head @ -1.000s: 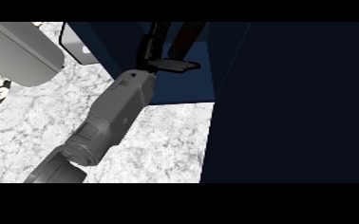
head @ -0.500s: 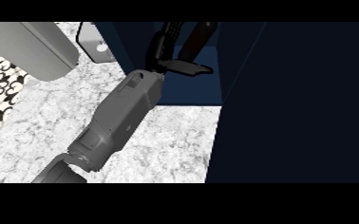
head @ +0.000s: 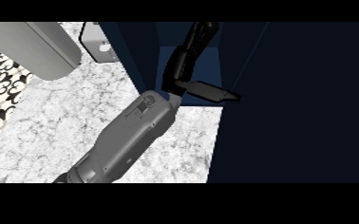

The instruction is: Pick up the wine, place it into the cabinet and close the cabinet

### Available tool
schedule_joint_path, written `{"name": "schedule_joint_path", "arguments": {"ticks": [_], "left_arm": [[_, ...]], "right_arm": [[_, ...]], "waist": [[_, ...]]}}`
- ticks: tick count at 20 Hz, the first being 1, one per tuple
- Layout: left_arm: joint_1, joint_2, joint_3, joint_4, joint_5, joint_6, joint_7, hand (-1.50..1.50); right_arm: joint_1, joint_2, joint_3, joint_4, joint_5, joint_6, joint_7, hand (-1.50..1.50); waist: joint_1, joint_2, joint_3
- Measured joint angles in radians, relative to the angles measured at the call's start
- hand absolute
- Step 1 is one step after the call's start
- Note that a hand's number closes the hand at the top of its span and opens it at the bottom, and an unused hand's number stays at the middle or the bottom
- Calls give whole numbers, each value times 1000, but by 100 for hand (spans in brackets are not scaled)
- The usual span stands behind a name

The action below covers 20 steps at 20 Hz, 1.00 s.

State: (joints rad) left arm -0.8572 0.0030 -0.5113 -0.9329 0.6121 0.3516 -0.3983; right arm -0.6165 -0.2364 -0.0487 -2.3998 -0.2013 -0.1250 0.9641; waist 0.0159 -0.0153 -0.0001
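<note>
Dark blue cabinet had your one visible hand reaching inside, fingers straight, thumb out, holding nothing; couldn't tell whether left or right. Couldn't spot the wine anywhere.

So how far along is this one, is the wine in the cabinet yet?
Done: nothing I can confirm. The wine can't be made out anywhere in this view. In hand: the left hand reaches inside the dark blue cabinet, which stands open. Left: pull the arm out and close the cabinet.
</note>
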Motion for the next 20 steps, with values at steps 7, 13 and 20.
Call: {"name": "schedule_joint_path", "arguments": {"ticks": [7,13,20], "left_arm": [[217,22,-133,-330,-48,218,67,-150],[368,14,-229,-552,-80,360,98,150],[599,88,-330,-804,-120,353,87,150]], "right_arm": [[-22,-6,20,0,4,-9,5,-150],[-17,0,47,-10,30,-24,9,-150],[-11,0,75,-28,62,-36,15,-150]], "waist": [[1,6,1],[-6,9,1],[-10,10,0]]}}
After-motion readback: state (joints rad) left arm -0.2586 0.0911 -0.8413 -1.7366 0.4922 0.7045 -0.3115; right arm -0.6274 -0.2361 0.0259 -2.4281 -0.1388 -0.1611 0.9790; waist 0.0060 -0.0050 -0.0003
